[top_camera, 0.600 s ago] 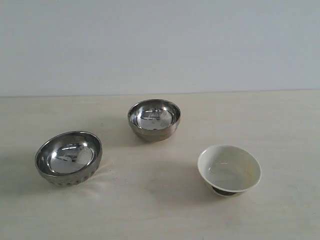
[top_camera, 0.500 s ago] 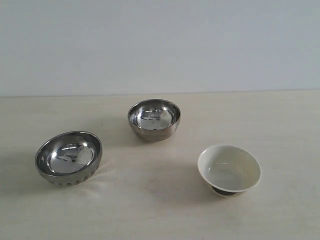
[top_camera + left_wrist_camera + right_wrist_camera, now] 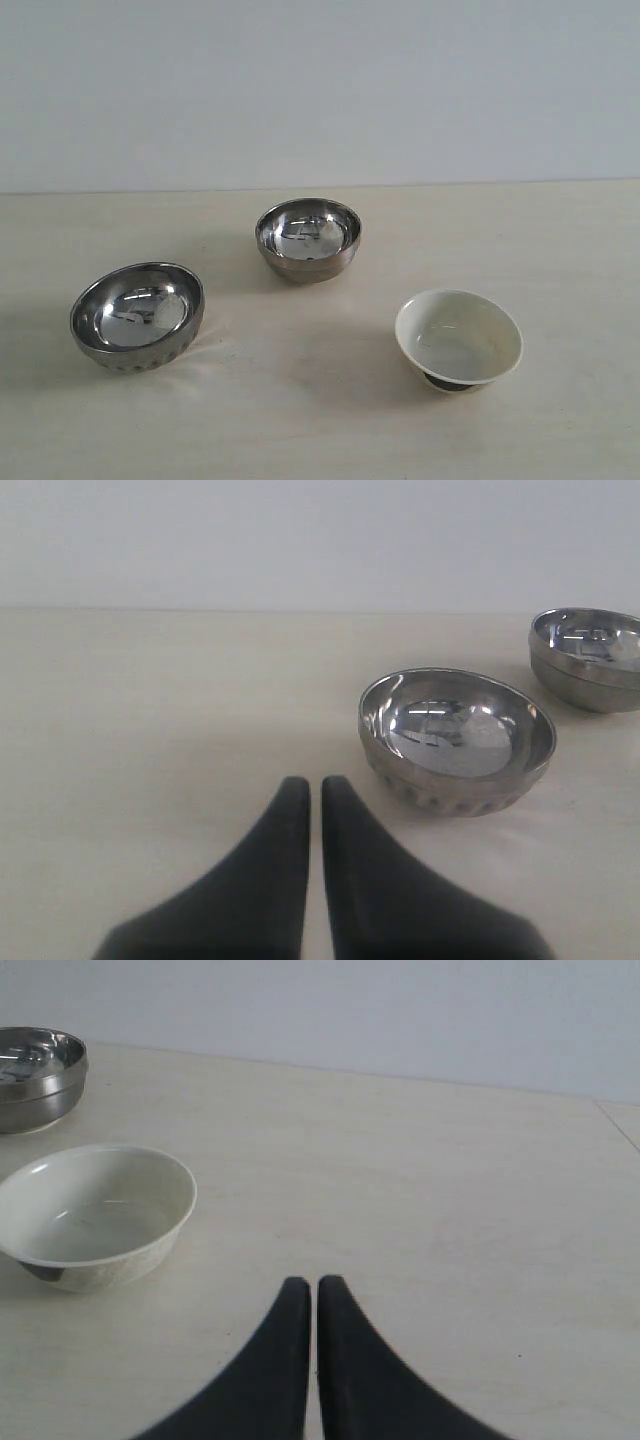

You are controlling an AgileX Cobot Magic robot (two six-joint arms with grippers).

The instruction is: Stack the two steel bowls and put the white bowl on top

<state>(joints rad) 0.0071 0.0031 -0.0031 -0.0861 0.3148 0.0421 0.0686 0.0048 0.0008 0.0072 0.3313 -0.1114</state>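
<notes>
Two steel bowls sit apart on the pale table: a dimpled steel bowl [image 3: 137, 317] [image 3: 456, 740] at the left and a smooth steel bowl [image 3: 308, 239] [image 3: 588, 658] [image 3: 38, 1076] further back near the middle. The white bowl [image 3: 459, 340] [image 3: 94, 1215] with its dark foot stands at the right front. Neither arm shows in the exterior view. My left gripper [image 3: 315, 786] is shut and empty, short of the dimpled bowl. My right gripper [image 3: 314, 1285] is shut and empty, off to the side of the white bowl.
The pale wooden table [image 3: 320, 410] runs back to a plain light wall [image 3: 320, 90]. A table edge or seam [image 3: 620, 1125] shows in the right wrist view.
</notes>
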